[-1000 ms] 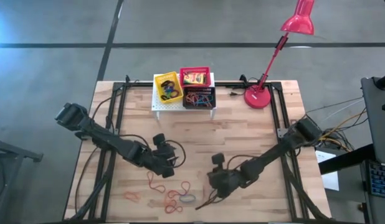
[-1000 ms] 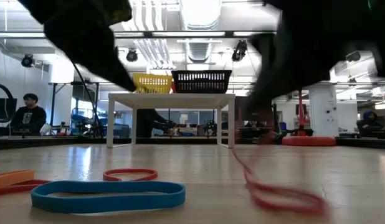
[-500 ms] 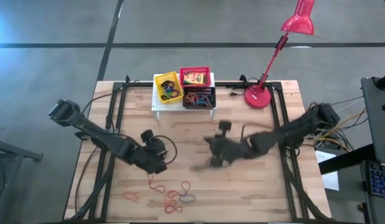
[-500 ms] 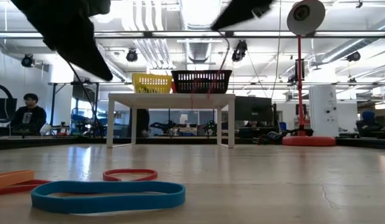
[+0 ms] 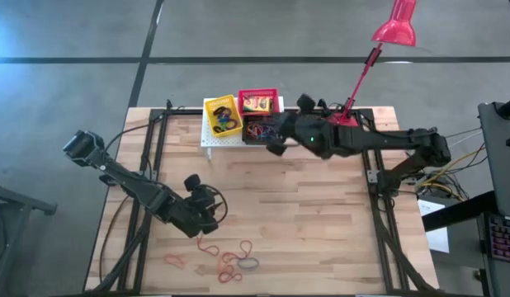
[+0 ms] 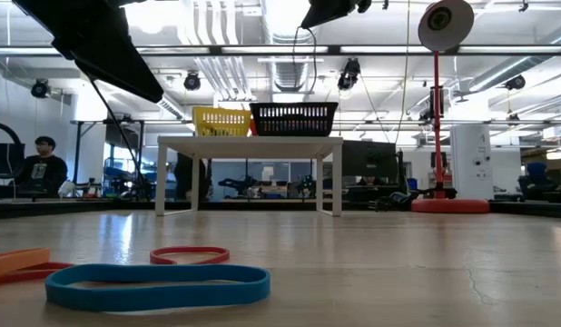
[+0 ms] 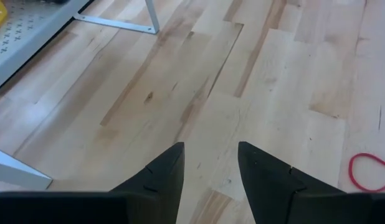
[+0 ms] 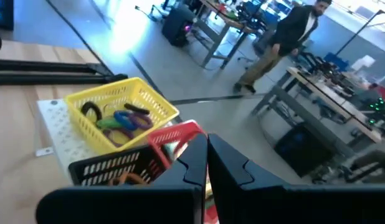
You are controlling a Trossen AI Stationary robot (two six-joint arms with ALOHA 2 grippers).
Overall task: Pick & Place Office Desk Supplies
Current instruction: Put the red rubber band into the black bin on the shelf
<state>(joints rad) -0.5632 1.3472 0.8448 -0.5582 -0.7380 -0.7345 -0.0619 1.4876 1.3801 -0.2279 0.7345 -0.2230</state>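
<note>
Several elastic loops lie flat near the table's front edge: a red, orange and pale cluster [image 5: 232, 260], a red loop [image 5: 207, 244] and an orange one [image 5: 174, 260]. The low view shows a blue loop [image 6: 158, 283] and a red loop [image 6: 190, 255]. My left gripper [image 5: 207, 216] hovers open just beyond them, nothing between its fingers [image 7: 211, 163]; a red loop [image 7: 370, 171] lies off to one side. My right gripper [image 5: 274, 148] is shut, raised beside the black basket [image 5: 262, 130]. In its wrist view the shut fingers [image 8: 207, 142] point over the baskets. My right gripper is shut, fingers pointing nearly level toward the baskets. Whether a loop is pinched between them I cannot tell: none shows past the fingertips.
Yellow basket [image 5: 222, 115] with dark and blue loops, red basket [image 5: 257, 101] and the black basket stand on a white stand [image 5: 210, 140] at the far edge. A red desk lamp [image 5: 342, 128] stands to their right. People [image 8: 286, 37] move in the room behind.
My right gripper has risen from the loops at the front edge and swung fast to the far edge, up to the baskets; a red loop hung from it at the start. My left gripper has drifted a little toward the table's left edge.
</note>
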